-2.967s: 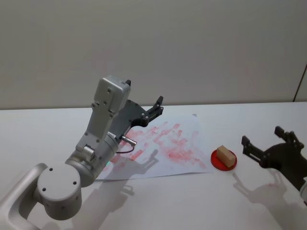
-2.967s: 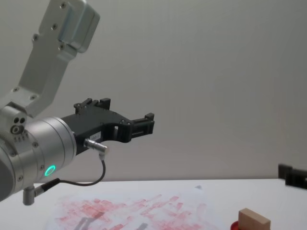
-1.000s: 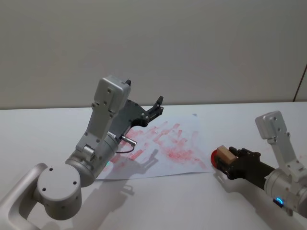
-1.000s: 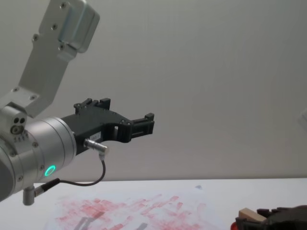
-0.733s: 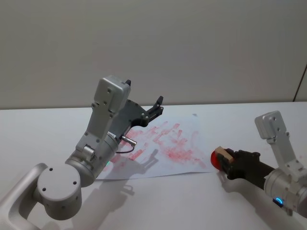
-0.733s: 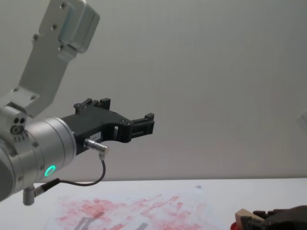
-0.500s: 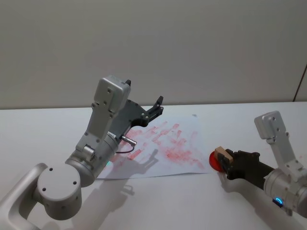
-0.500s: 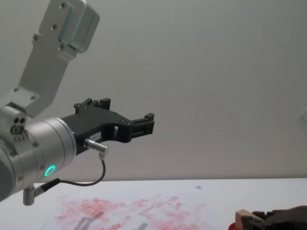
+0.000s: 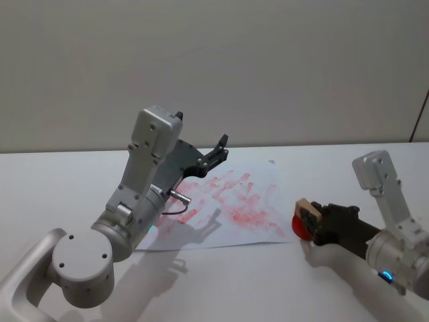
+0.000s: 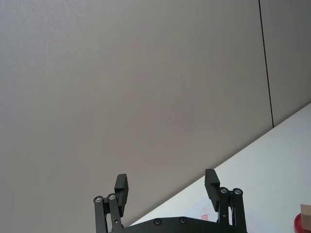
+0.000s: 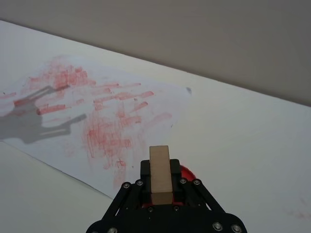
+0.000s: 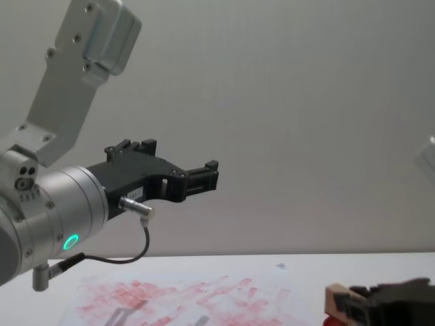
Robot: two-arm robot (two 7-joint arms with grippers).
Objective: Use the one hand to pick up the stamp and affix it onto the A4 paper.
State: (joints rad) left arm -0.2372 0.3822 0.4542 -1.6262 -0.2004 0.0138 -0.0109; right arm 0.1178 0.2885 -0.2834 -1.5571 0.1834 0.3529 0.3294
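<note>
Stamp (image 9: pixel 305 208): pale wood block, clamped between the fingers of the right gripper (image 9: pixel 310 218), held low over the red ink pad (image 9: pixel 299 228) at the right of the worktop (image 9: pixel 255 282). Its long axis runs out from the gripper, pointing left. A4 paper (image 9: pixel 231 201): lies just left of the pad, near right corner closest, so the carry goes left. Left gripper (image 9: pixel 218 149): jaws spread, empty, raised above the paper's far side.
</note>
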